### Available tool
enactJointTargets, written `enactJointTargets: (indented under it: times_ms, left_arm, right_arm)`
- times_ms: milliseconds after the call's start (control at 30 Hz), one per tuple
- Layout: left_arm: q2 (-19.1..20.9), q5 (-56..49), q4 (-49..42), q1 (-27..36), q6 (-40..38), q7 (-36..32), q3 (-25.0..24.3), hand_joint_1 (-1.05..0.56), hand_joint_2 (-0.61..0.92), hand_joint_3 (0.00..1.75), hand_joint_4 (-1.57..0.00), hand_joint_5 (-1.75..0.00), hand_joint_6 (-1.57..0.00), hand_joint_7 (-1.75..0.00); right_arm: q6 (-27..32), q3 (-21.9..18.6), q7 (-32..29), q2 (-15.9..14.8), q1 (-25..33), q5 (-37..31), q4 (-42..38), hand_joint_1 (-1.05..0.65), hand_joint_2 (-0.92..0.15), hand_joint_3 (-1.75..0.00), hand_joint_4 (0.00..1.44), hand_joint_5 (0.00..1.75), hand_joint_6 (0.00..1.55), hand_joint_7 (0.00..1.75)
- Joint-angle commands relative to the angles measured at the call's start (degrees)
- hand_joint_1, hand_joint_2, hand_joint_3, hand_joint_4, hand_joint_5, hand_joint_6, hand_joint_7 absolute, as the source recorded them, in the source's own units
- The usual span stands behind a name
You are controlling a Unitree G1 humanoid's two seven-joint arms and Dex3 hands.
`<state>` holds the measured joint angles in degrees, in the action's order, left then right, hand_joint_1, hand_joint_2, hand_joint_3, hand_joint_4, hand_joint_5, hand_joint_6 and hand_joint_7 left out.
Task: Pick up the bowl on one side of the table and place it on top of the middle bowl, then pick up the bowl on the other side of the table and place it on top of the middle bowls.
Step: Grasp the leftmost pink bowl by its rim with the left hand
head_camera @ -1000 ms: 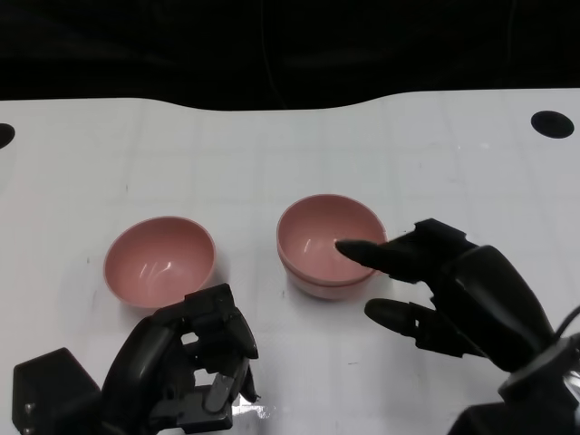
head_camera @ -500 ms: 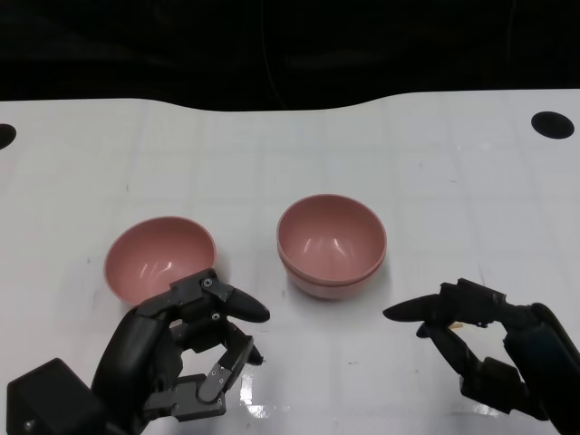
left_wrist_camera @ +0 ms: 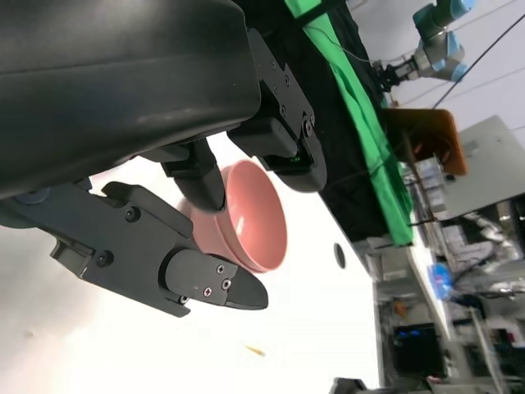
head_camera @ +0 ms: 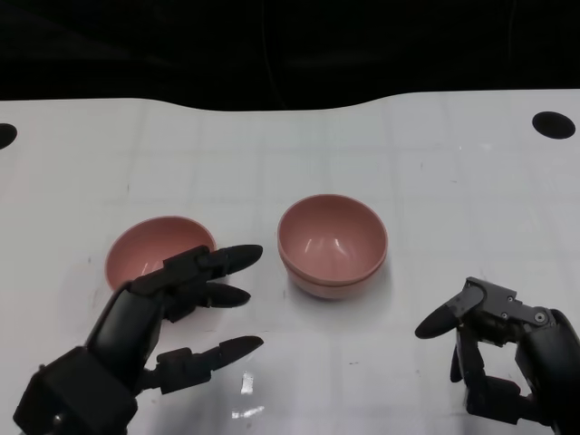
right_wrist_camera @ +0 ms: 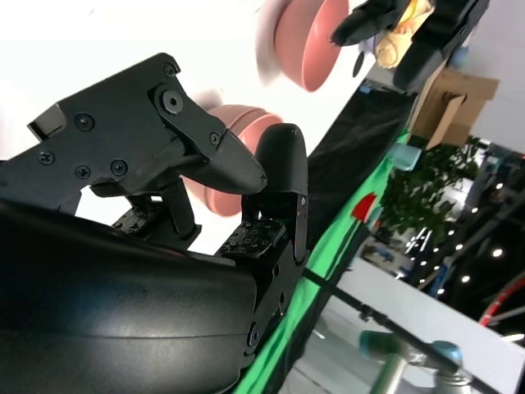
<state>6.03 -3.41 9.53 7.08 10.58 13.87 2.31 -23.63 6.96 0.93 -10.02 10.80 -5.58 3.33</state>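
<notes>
Two pink bowls are nested as a stack in the middle of the white table. A single pink bowl stands to its left. My left hand hovers well above this bowl's near rim, fingers spread and empty, the upper ones lying over the bowl's near right edge. My right hand hovers near the table's front right, well away from the stack, fingers bent and holding nothing. The right wrist view shows the stack past my fingers and, farther off, the left bowl. A pink bowl shows between the fingers in the left wrist view.
A black round hole lies in the table at the far right, and another at the far left edge. Beyond the table's curved far edge is darkness.
My right hand has drawn back from the middle stack to the front right and bent its fingers. My left hand has uncurled and stretched its fingers forward over the left bowl's near edge.
</notes>
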Motion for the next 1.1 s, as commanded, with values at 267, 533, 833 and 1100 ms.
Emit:
enactJointTargets:
  times_ms: [267, 533, 833, 1100]
  left_arm:
    - [9.11, -22.61, 2.93, -5.00, -3.24, -7.49, -0.14, -0.42, 0.91, 0.02, -0.22, -0.60, -0.41, -0.01]
    - [14.01, -34.87, 2.16, -7.38, -5.84, -7.68, 2.65, -0.51, 0.92, 0.01, -0.28, -0.47, -0.42, 0.00]
    - [16.86, -45.52, -1.54, -11.86, -13.46, -2.94, 8.88, -0.55, 0.92, 0.02, -0.33, -0.44, -0.42, -0.01]
    - [17.44, -50.79, -13.30, -19.35, -15.87, -2.30, 15.82, -0.51, 0.92, 0.03, -0.52, -0.27, -0.51, -0.01]
  right_arm:
    - [6.26, -1.61, 1.57, 2.16, -0.21, 1.61, 1.27, -0.03, -0.32, -1.55, 0.97, 1.75, 0.80, 1.56]
    - [8.36, -1.98, 2.46, 3.12, 0.18, 1.89, 2.48, -0.04, -0.35, -1.50, 0.98, 1.75, 0.80, 1.53]
    - [7.13, -1.75, 1.50, 3.88, 0.12, -0.29, 2.05, -0.03, -0.34, -1.53, 0.97, 1.75, 0.82, 1.52]
    - [6.66, -1.48, 1.59, 4.24, 0.03, -1.25, 1.62, -0.03, -0.30, -1.56, 0.95, 1.75, 0.83, 1.49]
